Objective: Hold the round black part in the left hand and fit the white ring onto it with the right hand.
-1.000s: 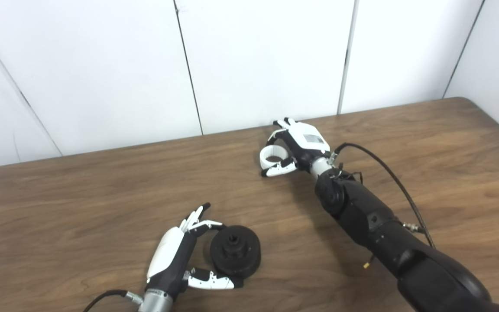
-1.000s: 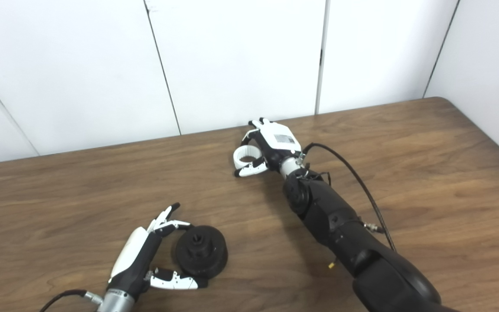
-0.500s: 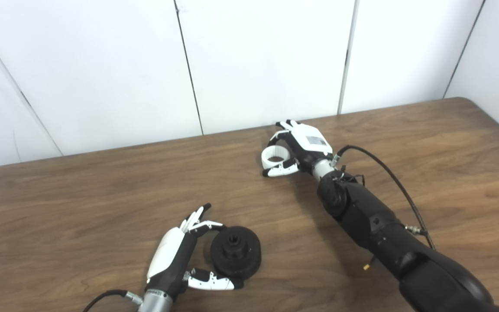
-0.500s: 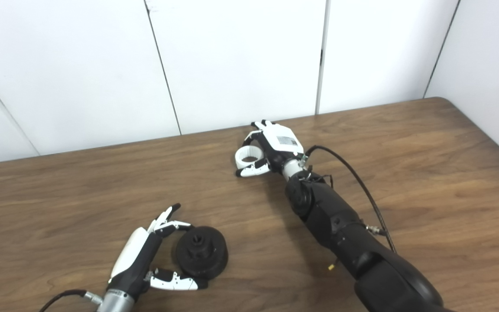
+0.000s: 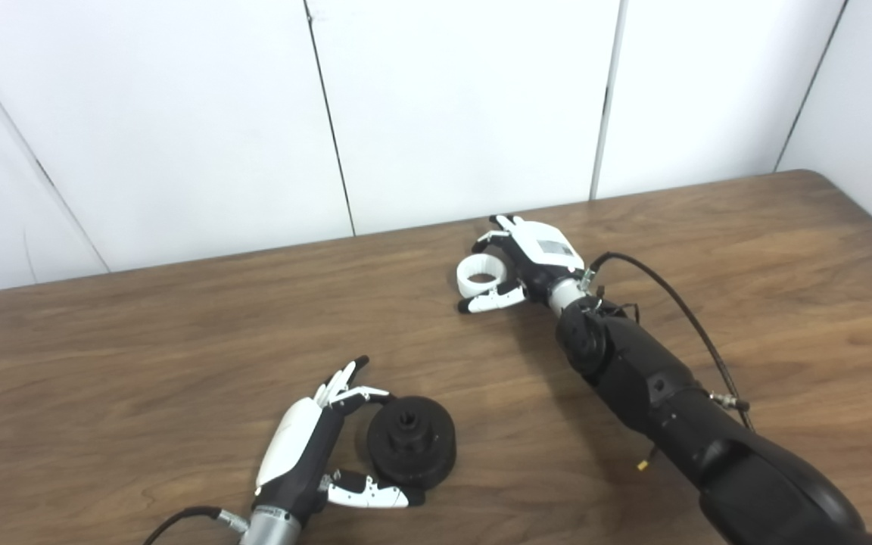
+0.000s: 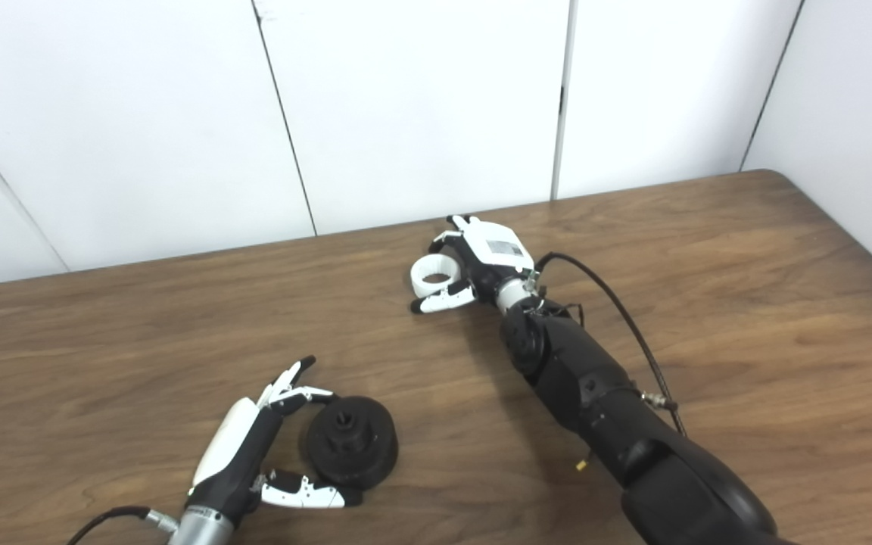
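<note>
The round black part [image 5: 411, 440] lies flat on the wooden table [image 5: 141, 356] at the front, its centre hole facing up. My left hand [image 5: 306, 450] is open just left of it, with the fingertips by its far left edge and the thumb along its near edge. The white ring [image 5: 481, 274] lies on the table toward the back. My right hand [image 5: 534, 256] is open and cups it from the right. The fingers arch over the ring's far side and the thumb lies along its near side. The ring rests on the table.
White wall panels [image 5: 466, 106] stand close behind the table's far edge. A black cable [image 5: 689, 314] loops off my right forearm over the table on the right. Bare wood lies between the black part and the ring.
My right hand has shifted slightly right and tilted lower beside the ring, its fingers drawn back a little from the ring's far left. The ring, black part and left hand have not moved.
</note>
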`<state>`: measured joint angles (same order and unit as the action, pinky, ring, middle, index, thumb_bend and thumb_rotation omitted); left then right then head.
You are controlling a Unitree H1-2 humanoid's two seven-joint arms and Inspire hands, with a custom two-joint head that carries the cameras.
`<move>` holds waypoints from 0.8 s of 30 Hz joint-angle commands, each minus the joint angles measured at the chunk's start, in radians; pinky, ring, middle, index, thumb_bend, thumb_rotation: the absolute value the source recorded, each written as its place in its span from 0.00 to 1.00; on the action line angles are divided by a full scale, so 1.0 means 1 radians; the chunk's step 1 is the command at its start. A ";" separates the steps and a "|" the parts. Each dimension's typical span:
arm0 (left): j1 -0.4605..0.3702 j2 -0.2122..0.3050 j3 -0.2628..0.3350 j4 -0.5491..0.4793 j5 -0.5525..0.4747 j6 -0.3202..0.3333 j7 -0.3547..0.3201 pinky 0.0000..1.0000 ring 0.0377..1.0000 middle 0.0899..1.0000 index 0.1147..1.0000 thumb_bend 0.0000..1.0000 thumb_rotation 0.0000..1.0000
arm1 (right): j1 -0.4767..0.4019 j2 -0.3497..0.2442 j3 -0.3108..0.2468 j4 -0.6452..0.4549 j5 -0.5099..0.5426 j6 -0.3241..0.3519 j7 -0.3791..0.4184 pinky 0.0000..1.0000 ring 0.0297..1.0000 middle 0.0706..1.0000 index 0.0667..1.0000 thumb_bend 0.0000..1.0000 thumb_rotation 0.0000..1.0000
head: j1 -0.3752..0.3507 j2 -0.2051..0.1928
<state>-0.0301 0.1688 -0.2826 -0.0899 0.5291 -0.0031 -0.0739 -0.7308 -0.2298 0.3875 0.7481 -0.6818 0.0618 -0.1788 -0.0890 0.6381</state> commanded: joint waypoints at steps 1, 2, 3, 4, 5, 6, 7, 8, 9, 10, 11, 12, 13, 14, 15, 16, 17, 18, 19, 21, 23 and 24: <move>0.007 0.015 0.002 -0.020 0.005 0.006 -0.012 1.00 1.00 1.00 0.55 0.93 0.23 | -0.036 -0.014 -0.007 -0.029 -0.003 -0.001 -0.011 1.00 1.00 0.97 0.74 0.94 0.48 | -0.001 0.001; 0.007 0.014 0.003 -0.020 0.005 0.007 -0.012 1.00 1.00 1.00 0.55 0.93 0.23 | -0.036 -0.015 -0.007 -0.028 -0.003 -0.005 -0.014 1.00 1.00 0.97 0.74 0.94 0.48 | -0.001 0.001; 0.007 0.015 0.003 -0.022 0.004 0.008 -0.013 1.00 1.00 1.00 0.55 0.93 0.22 | -0.036 -0.016 -0.007 -0.026 -0.004 -0.007 -0.016 1.00 1.00 0.97 0.73 0.94 0.48 | -0.002 0.002; 0.008 0.015 0.003 -0.023 0.003 0.009 -0.015 1.00 1.00 1.00 0.55 0.93 0.22 | -0.036 -0.017 -0.008 -0.025 -0.005 -0.010 -0.019 1.00 1.00 0.97 0.73 0.94 0.48 | -0.002 0.003; 0.008 0.015 0.003 -0.024 0.003 0.011 -0.016 1.00 1.00 1.00 0.55 0.93 0.22 | -0.036 -0.018 -0.008 -0.025 -0.005 -0.011 -0.021 1.00 1.00 0.97 0.73 0.94 0.48 | -0.002 0.003; 0.008 0.015 0.003 -0.024 0.003 0.011 -0.016 1.00 1.00 1.00 0.55 0.93 0.22 | -0.036 -0.018 -0.009 -0.025 -0.004 -0.011 -0.022 1.00 1.00 0.97 0.72 0.94 0.48 | -0.002 0.003; 0.008 0.014 0.003 -0.024 0.003 0.011 -0.017 1.00 1.00 1.00 0.55 0.93 0.22 | -0.036 -0.019 -0.011 -0.026 -0.003 -0.012 -0.024 1.00 1.00 0.97 0.72 0.94 0.47 | -0.003 0.003; 0.008 0.014 0.004 -0.024 0.002 0.013 -0.018 1.00 1.00 1.00 0.55 0.93 0.22 | -0.035 -0.020 -0.012 -0.027 -0.002 -0.012 -0.024 1.00 1.00 0.97 0.72 0.93 0.47 | -0.003 0.003; 0.008 0.014 0.004 -0.024 0.002 0.011 -0.018 1.00 1.00 1.00 0.55 0.93 0.23 | -0.035 -0.020 -0.012 -0.028 -0.002 -0.012 -0.023 1.00 1.00 0.97 0.71 0.93 0.46 | -0.003 0.004; 0.008 0.014 0.004 -0.024 0.003 0.011 -0.018 1.00 1.00 1.00 0.55 0.93 0.23 | -0.035 -0.021 -0.013 -0.029 -0.001 -0.014 -0.024 1.00 1.00 0.97 0.71 0.92 0.47 | -0.003 0.005; 0.008 0.014 0.004 -0.024 0.005 0.011 -0.018 1.00 1.00 1.00 0.55 0.93 0.24 | -0.035 -0.022 -0.013 -0.029 -0.001 -0.015 -0.025 1.00 1.00 0.97 0.70 0.92 0.46 | -0.003 0.005; 0.008 0.014 0.004 -0.024 0.007 0.011 -0.019 1.00 1.00 1.00 0.55 0.93 0.24 | -0.034 -0.022 -0.014 -0.029 0.000 -0.018 -0.027 1.00 1.00 0.97 0.70 0.91 0.46 | -0.002 0.005; 0.007 0.014 0.003 -0.024 0.007 0.011 -0.020 1.00 1.00 1.00 0.55 0.94 0.24 | -0.034 -0.023 -0.015 -0.030 0.000 -0.020 -0.029 1.00 1.00 0.97 0.68 0.90 0.45 | -0.003 0.006; 0.007 0.014 0.004 -0.025 0.007 0.011 -0.020 1.00 1.00 1.00 0.55 0.94 0.24 | -0.033 -0.023 -0.016 -0.031 0.001 -0.021 -0.029 1.00 1.00 0.97 0.67 0.90 0.45 | -0.003 0.006; 0.007 0.014 0.003 -0.025 0.007 0.011 -0.021 1.00 1.00 1.00 0.55 0.94 0.24 | -0.033 -0.024 -0.016 -0.032 0.001 -0.023 -0.031 1.00 1.00 0.97 0.67 0.90 0.45 | -0.003 0.006; 0.007 0.015 0.003 -0.026 0.008 0.011 -0.021 1.00 1.00 1.00 0.55 0.94 0.24 | -0.033 -0.024 -0.016 -0.033 0.001 -0.023 -0.031 1.00 1.00 0.97 0.66 0.89 0.44 | -0.003 0.007; 0.007 0.015 0.003 -0.026 0.008 0.011 -0.022 1.00 1.00 1.00 0.55 0.94 0.24 | -0.033 -0.025 -0.017 -0.034 0.001 -0.023 -0.030 1.00 1.00 0.97 0.65 0.89 0.44 | -0.003 0.007; 0.007 0.015 0.003 -0.027 0.008 0.011 -0.022 1.00 1.00 1.00 0.55 0.94 0.24 | -0.033 -0.025 -0.016 -0.035 0.000 -0.023 -0.032 1.00 1.00 0.97 0.65 0.88 0.44 | -0.004 0.007; 0.007 0.015 0.004 -0.026 0.007 0.011 -0.022 1.00 1.00 1.00 0.55 0.94 0.24 | -0.033 -0.026 -0.016 -0.035 -0.002 -0.022 -0.033 1.00 1.00 0.96 0.65 0.88 0.44 | -0.006 0.008; 0.006 0.015 0.005 -0.028 0.007 0.015 -0.026 1.00 1.00 1.00 0.55 0.94 0.24 | -0.034 -0.027 -0.016 -0.035 -0.003 -0.021 -0.035 1.00 0.99 0.96 0.64 0.88 0.44 | -0.007 0.008; 0.006 0.015 0.005 -0.027 0.006 0.014 -0.027 1.00 1.00 1.00 0.55 0.94 0.24 | -0.034 -0.028 -0.015 -0.034 -0.005 -0.022 -0.038 1.00 0.99 0.96 0.64 0.88 0.44 | -0.007 0.007; 0.005 0.015 0.006 -0.027 0.005 0.014 -0.026 1.00 1.00 1.00 0.55 0.94 0.24 | -0.033 -0.029 -0.015 -0.035 -0.006 -0.021 -0.039 1.00 0.99 0.96 0.64 0.88 0.45 | -0.007 0.007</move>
<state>-0.0209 0.1702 -0.2799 -0.1066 0.5322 0.0010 -0.0872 -0.7266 -0.2363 0.3833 0.7401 -0.6826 0.0588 -0.1912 -0.0951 0.6443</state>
